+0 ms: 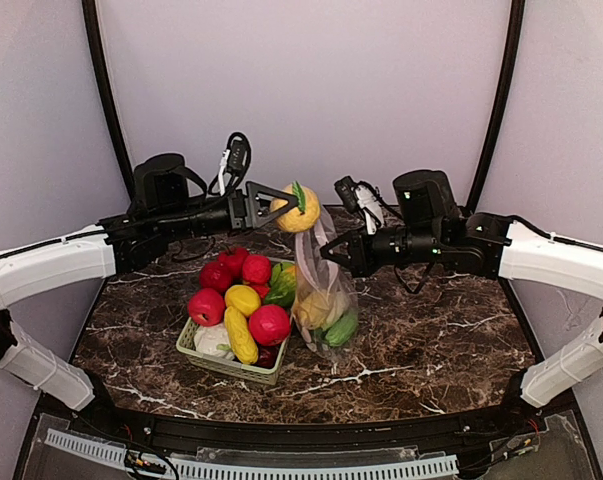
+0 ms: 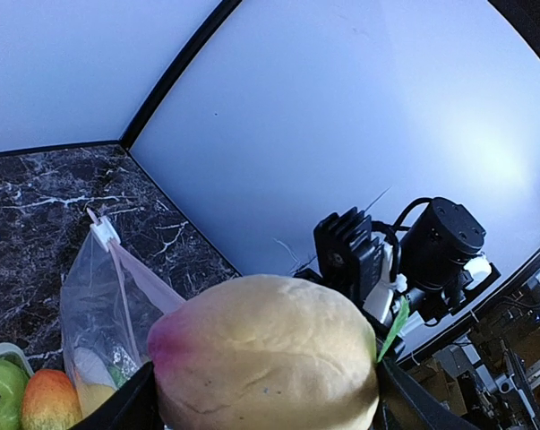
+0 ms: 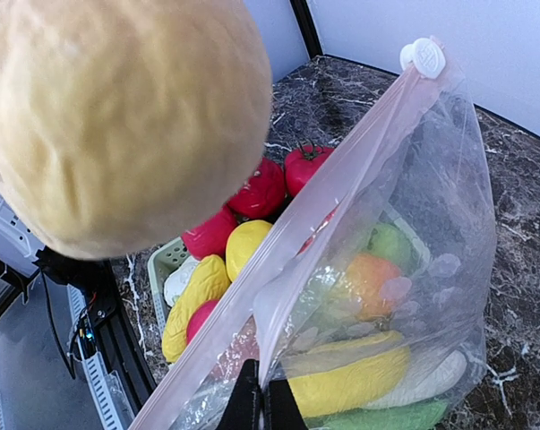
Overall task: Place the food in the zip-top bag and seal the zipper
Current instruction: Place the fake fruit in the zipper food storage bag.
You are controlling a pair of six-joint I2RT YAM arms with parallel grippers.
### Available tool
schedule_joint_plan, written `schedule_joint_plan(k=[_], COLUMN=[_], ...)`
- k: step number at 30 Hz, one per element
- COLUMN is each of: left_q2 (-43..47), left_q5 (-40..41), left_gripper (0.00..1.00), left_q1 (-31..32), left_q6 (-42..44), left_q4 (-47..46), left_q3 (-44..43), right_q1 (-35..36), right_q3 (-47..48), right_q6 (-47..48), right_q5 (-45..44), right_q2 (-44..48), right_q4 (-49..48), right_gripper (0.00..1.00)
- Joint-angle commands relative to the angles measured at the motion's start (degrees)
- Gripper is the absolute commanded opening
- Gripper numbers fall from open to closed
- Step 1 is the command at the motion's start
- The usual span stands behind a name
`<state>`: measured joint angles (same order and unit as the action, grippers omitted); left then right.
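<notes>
My left gripper (image 1: 286,209) is shut on a yellow fruit (image 1: 298,214) with a pink blush and a green leaf, held in the air above the mouth of the zip-top bag (image 1: 327,300). That fruit (image 2: 265,354) fills the left wrist view between the dark fingers (image 2: 126,408). My right gripper (image 3: 261,399) is shut on the bag's top edge and holds the bag (image 3: 404,269) upright. The pink zipper (image 3: 341,175) stands open, its white slider (image 3: 424,56) at the far end. Yellow, white and green food (image 3: 359,381) lies inside the bag.
A pale green basket (image 1: 226,364) stands left of the bag on the dark marble table (image 1: 431,340), piled with red, yellow, white and green toy food (image 1: 243,300). Flat pale walls close off the back. The arms' bases sit at the near edge.
</notes>
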<state>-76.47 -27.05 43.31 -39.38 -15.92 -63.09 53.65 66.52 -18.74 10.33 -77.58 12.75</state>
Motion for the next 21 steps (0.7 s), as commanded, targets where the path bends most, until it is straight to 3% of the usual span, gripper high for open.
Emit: schedule_joint_plan(k=[1, 21], left_q2=[-1.95, -5.02], left_q5=[-1.71, 0.75], left_gripper=[0.59, 0.58], left_q1=[0.84, 0.99], left_q6=[-1.29, -0.69], left_q4=[-4.25, 0.42], left_q3=[-1.48, 3.49], right_q1=[0.50, 0.19], right_q3=[1.34, -0.24], right_q6=[-1.36, -2.72], right_q5=[-1.39, -0.65], right_q2=[0.67, 2.54], right_q4=[-2.82, -6.48], right_gripper=[0.00, 0.00])
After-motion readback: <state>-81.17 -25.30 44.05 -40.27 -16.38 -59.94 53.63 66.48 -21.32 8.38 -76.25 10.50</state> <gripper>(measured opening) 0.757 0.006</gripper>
